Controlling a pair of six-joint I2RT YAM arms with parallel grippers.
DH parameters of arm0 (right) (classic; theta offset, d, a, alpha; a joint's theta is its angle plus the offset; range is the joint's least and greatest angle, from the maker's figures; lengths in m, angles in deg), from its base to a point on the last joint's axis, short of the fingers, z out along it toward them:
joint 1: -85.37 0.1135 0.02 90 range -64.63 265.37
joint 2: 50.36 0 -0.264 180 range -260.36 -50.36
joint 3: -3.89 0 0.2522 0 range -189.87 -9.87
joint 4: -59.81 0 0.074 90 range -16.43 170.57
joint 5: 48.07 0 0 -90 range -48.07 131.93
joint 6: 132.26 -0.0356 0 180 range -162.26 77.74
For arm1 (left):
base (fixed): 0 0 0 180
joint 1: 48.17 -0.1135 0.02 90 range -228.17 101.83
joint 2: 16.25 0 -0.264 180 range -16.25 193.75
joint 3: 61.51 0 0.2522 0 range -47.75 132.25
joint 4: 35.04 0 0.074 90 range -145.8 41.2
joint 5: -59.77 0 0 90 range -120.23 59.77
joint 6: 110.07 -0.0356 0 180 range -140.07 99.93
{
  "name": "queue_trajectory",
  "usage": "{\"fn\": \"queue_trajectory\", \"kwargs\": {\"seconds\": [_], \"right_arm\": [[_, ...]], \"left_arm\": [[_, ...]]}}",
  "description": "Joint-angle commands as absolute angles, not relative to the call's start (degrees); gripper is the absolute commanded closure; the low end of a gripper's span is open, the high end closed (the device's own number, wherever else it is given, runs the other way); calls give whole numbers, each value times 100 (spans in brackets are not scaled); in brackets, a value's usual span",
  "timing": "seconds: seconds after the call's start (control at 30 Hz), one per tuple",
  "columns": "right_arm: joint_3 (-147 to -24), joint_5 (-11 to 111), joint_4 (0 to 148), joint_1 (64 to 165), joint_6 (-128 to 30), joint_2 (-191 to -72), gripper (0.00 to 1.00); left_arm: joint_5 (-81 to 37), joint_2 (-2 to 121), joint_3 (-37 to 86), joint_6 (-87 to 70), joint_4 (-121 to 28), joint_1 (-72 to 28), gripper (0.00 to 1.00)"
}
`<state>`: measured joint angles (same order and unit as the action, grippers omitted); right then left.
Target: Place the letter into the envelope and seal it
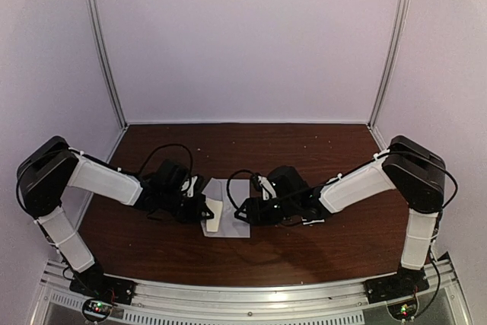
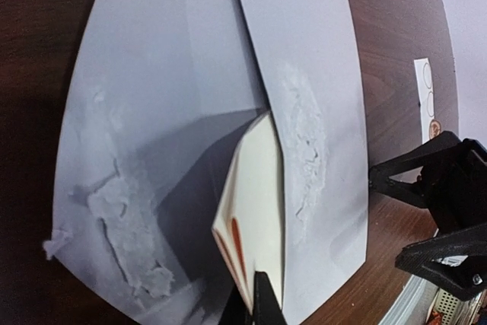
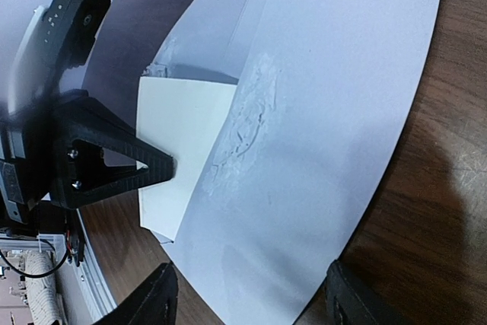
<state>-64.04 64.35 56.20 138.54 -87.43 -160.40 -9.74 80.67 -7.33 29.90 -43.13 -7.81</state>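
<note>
envelope (image 1: 228,215): flat on bench (image 1: 304,150) | letter (image 2: 255,211): part-way under envelope's panel | left fingers (image 2: 262,302): pinching letter's outer edge, apparently to feed it in | right fingers (image 3: 156,298): spread, empty, over envelope's near edge

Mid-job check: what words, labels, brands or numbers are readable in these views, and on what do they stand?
No text can be read in any view.
Envelope: blank, only rough torn patches on the paper.
Letter: red marks on its face, seen too edge-on to read.
Sticker strip: circle outlines only, no words visible.
</note>
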Motion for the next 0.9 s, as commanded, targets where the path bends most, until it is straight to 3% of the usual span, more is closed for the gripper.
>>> {"fn": "queue_trajectory", "kwargs": {"seconds": [0.0, 0.87], "right_arm": [[-6419, 6280, 6048, 13934, -8714, -16227, 33], [-6488, 6458, 5880, 13975, -8770, -16399, 33]], "left_arm": [[-1080, 7833, -636, 2818, -4555, -721, 100], [-451, 8474, -499, 3054, -3678, -589, 100]]}}
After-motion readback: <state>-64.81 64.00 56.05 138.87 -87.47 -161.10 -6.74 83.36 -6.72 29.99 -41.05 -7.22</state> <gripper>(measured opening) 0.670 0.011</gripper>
